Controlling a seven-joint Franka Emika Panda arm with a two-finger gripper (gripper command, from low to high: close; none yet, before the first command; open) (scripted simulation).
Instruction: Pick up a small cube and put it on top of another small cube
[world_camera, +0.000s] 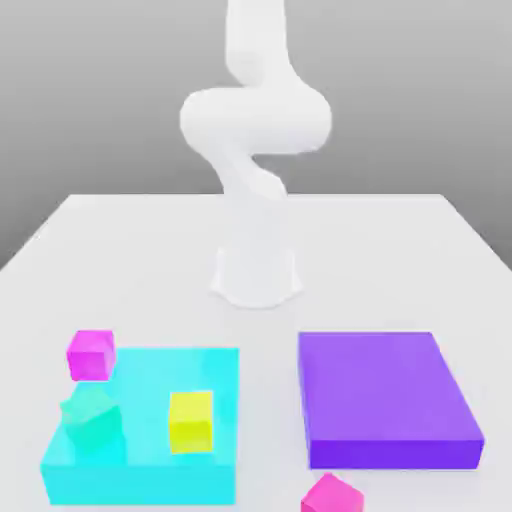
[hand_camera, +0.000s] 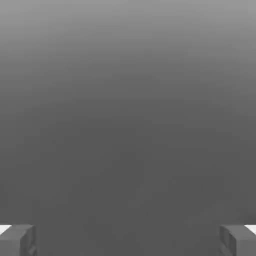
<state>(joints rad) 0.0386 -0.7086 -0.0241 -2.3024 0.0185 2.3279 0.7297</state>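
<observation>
exterior view | arm (world_camera: 255, 130) upright, bent – hand view | gripper (hand_camera: 128, 240) spread wide

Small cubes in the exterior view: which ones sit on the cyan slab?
The yellow cube, teal cube and magenta cube rest on the cyan slab; the pink cube at the front sits on the table.
</observation>
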